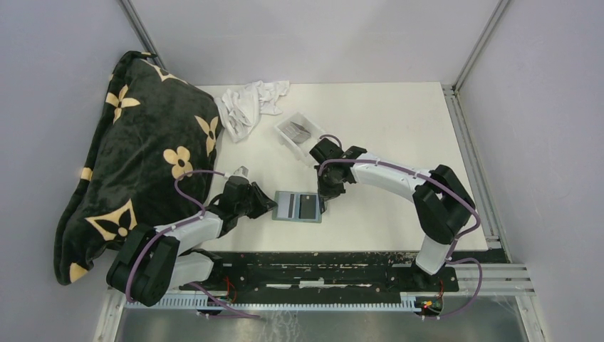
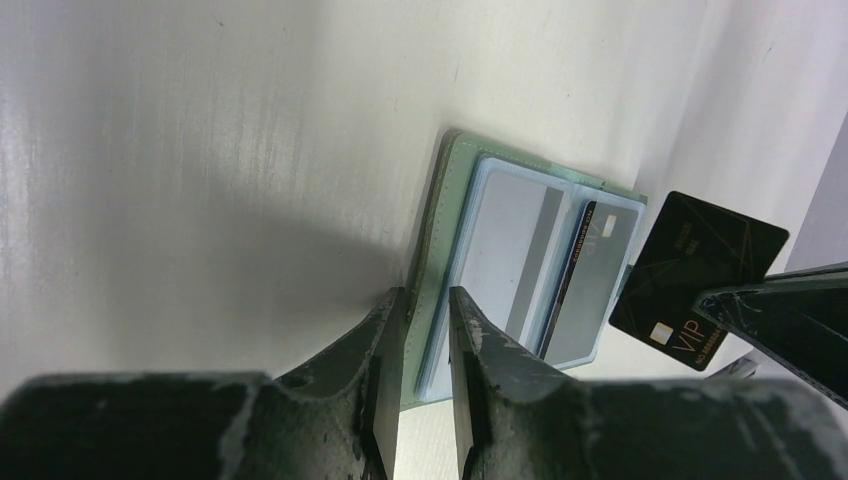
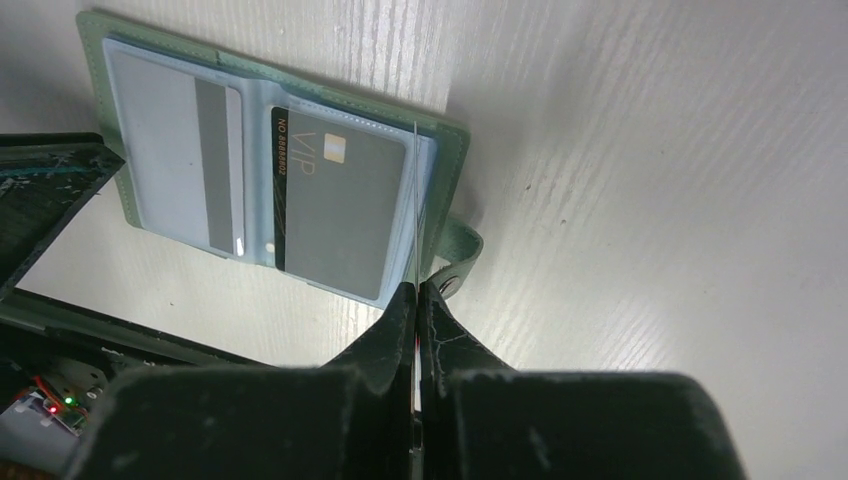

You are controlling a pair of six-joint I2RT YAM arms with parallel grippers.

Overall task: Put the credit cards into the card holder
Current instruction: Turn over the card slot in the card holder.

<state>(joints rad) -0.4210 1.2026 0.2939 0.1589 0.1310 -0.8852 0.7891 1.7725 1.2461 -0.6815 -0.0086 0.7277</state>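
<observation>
Top external: the card holder (image 1: 298, 206) lies open and flat close to the near edge of the desk (image 1: 399, 128), about midway along it, between the two arms.
Left gripper (image 2: 425, 345): the fingers are closed to a narrow gap on the left edge of the card holder, with the green cover pinched between them.
Right gripper (image 3: 415, 300): the fingers are pressed together on a black VIP card (image 2: 695, 270). It is gripped at one end and tilted over the right side of the holder. Whether the card touches the holder cannot be told.
Left pocket: a silvery striped card (image 3: 200, 160) sits behind the pale blue sleeve.
Right pocket: a dark card (image 3: 335, 200) with a small chip and VIP lettering fills the sleeve.
Snap tab (image 3: 460, 255): it sticks out from the holder's right edge and lies on the desk just beside the right fingers.
Clear tray (image 1: 283, 137): it stands toward the middle of the desk, beyond the holder and well apart from it. Something grey and flat lies inside, too small to tell.
White cloth (image 1: 249, 103): it is crumpled near the far edge, just left of the tray.
Blanket (image 1: 142, 164): dark with a pale flower pattern, it is heaped over the left edge of the desk.
</observation>
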